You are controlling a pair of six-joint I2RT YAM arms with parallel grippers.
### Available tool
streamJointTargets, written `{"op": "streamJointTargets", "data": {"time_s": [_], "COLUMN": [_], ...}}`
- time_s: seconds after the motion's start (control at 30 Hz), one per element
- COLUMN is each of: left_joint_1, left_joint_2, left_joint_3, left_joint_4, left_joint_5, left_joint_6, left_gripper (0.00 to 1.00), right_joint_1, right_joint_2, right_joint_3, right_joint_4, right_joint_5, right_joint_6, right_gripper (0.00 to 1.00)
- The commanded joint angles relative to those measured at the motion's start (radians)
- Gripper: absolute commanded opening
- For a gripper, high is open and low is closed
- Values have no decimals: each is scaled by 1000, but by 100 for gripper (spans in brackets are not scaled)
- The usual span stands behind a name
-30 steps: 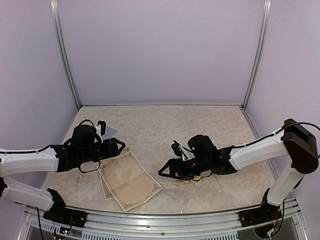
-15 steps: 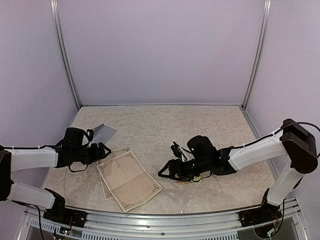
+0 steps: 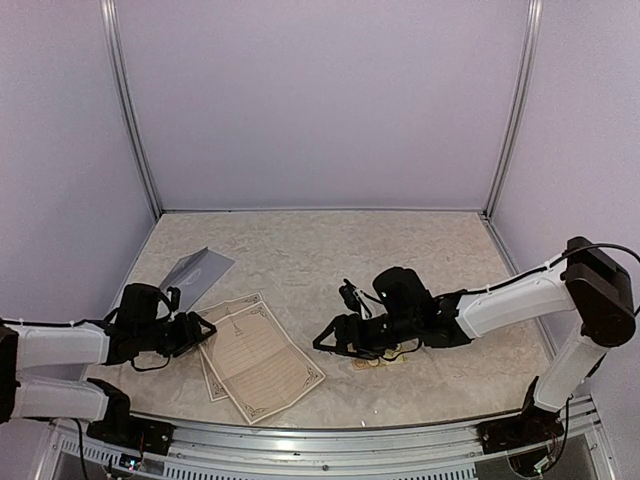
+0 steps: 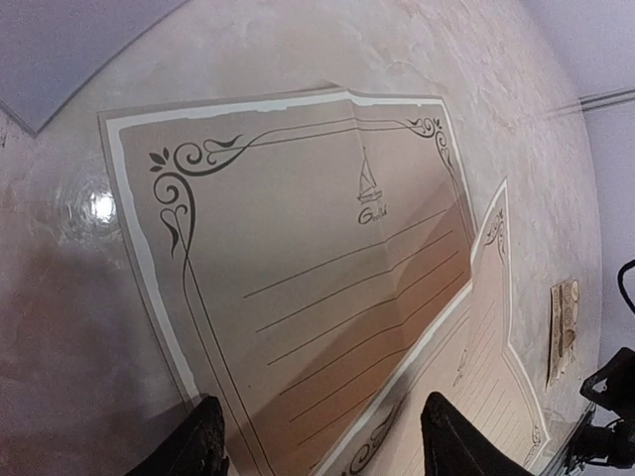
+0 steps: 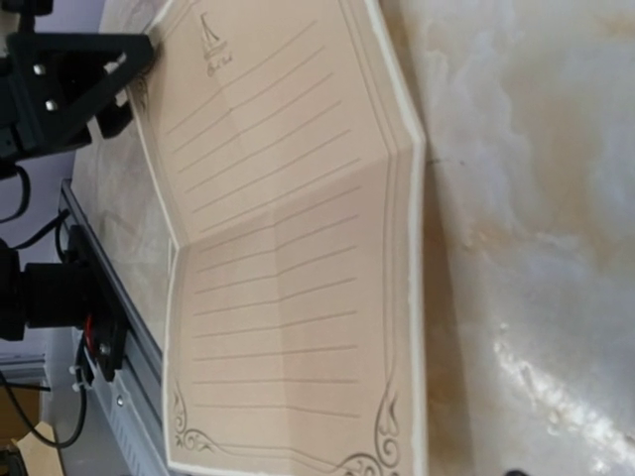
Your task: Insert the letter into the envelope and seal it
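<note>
letter: lying (image 3: 262, 362) flat on the table (image 3: 330, 250) near the front edge, on top of a second sheet (image 3: 212, 383); long axis running from back-left to front-right
envelope: lying (image 3: 196, 270) flat at back-left, just beyond the letter's header end, not touching it
left gripper: hovering (image 3: 194, 332) low at the letter's left header corner, jaws standing apart; in the wrist view the fingertips (image 4: 204, 437) are straddling the sheet's (image 4: 298, 268) near edge
right gripper: hanging (image 3: 333, 342) just right of the letter, facing its right long edge; its jaws are apart
nearer arm: left, reaching both letter and envelope; right sitting across the sheet
key relation: letter extending ahead and right of the left gripper, envelope (image 4: 60, 50) behind its far corner
judgement: likely going for an edge pinch on the letter next
</note>
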Motion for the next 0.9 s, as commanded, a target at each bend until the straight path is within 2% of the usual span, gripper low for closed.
{"op": "streamJointTargets", "data": {"time_s": [0.0,0.23,0.3,0.37,0.4,0.63,0.87], "left_joint_1": [9,8,7,4,1,-56,-188], "left_joint_2": [-12,-4,-5,-12,-21,-150,-175], "left_joint_3": [-28,-55,-66,-65,-57,92,327], "left_joint_4": [82,150,186,218,223,218,248], "left_joint_5": [52,102,131,171,185,229,165], "left_joint_6": [-50,-71,-83,-82,-78,-51,-9], "left_gripper": [58,42,30,6,1,0,0], "right_joint_1": [13,13,13,13,13,10,6], "right_joint_2": [7,-8,-15,-34,-49,-171,-273], "right_joint_3": [17,10,7,-7,-16,-94,-168], "right_joint_4": [-2,-6,-7,-5,-2,31,183], "right_joint_5": [-7,7,15,41,64,197,261], "right_joint_6": [-12,-13,-13,-9,-6,16,64], "right_gripper": [76,76,76,75,75,82,87]}}
